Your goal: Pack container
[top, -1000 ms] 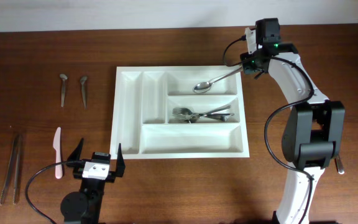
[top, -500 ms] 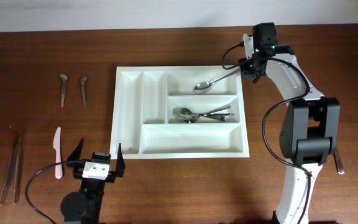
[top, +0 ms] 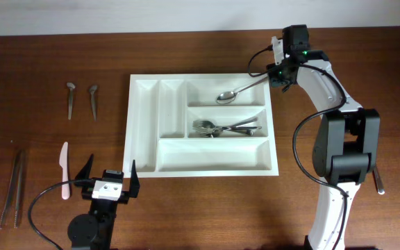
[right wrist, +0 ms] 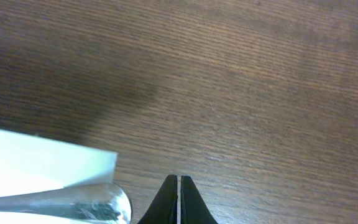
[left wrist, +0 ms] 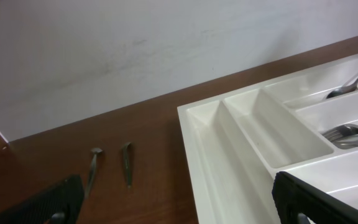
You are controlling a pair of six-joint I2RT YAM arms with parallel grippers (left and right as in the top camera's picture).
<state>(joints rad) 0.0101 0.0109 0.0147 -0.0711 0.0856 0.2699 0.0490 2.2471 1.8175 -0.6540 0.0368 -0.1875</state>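
The white cutlery tray (top: 146, 125) sits mid-frame on the brown worktop (top: 47, 48). At lower left the left pincer (top: 110, 171) is released, fingers wide apart. At upper right the right pincer (right wrist: 178, 182) is clenched, tips meeting beside the handle of the spoon (top: 238, 90).

Mid-table (top: 47, 55), on dark wood: the white container (top: 144, 128), five compartments. In its far right compartment, a spoon (top: 245, 87), bowl to the left, handle slanting over the right rim toward the right gripper (top: 278, 75); grip unclear from above. In the middle right compartment, a heap of forks (top: 221, 128). Just off the near left corner, the left gripper (top: 110, 175), fingers spread wide. Farther left: two short metal utensils (top: 71, 99), a pale pink knife (top: 64, 170), long metal sticks (top: 12, 189).
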